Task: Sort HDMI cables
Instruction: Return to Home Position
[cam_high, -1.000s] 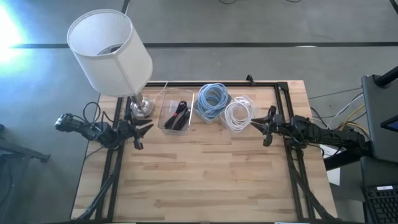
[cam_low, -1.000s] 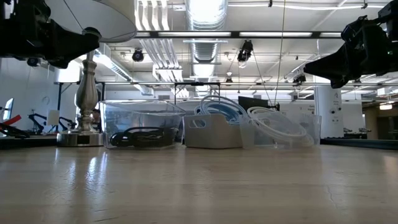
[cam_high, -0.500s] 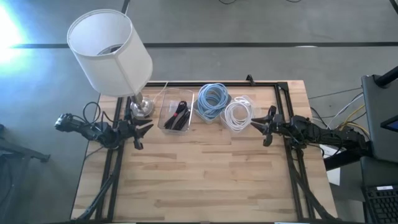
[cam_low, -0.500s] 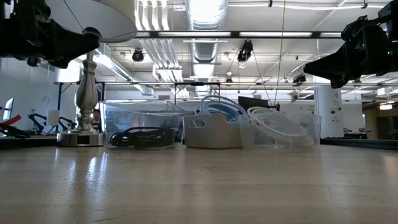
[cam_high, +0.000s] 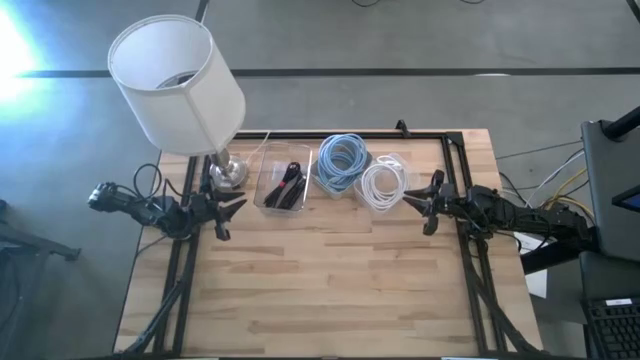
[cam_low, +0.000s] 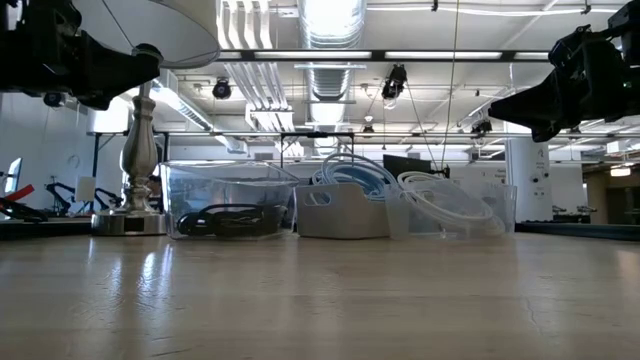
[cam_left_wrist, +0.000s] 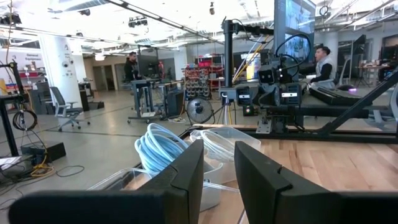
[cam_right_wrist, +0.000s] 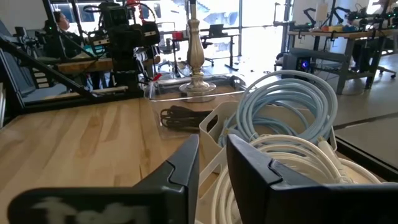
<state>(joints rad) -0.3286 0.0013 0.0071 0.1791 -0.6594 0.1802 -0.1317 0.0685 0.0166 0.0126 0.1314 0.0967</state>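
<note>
Three tubs stand in a row at the table's far side. A black tied cable bundle (cam_high: 288, 180) lies in the clear left tub (cam_high: 268, 196). A light blue coil (cam_high: 342, 160) stands in the white middle tub (cam_low: 342, 210), and a white coil (cam_high: 382, 185) fills the clear right tub (cam_low: 500, 205). My left gripper (cam_high: 235, 208) hovers at the table's left edge, pointing level toward the tubs. My right gripper (cam_high: 410, 200) hovers at the right edge, close beside the white coil. Both are a little open with nothing between their fingers, as seen for the left gripper (cam_left_wrist: 219, 152) and the right gripper (cam_right_wrist: 212, 140).
A lamp with a white shade (cam_high: 176, 85) stands on its metal base (cam_high: 228, 172) at the far left, just left of the tubs. The wooden tabletop (cam_high: 330, 290) stretches bare toward the near edge. People sit at desks in the room beyond.
</note>
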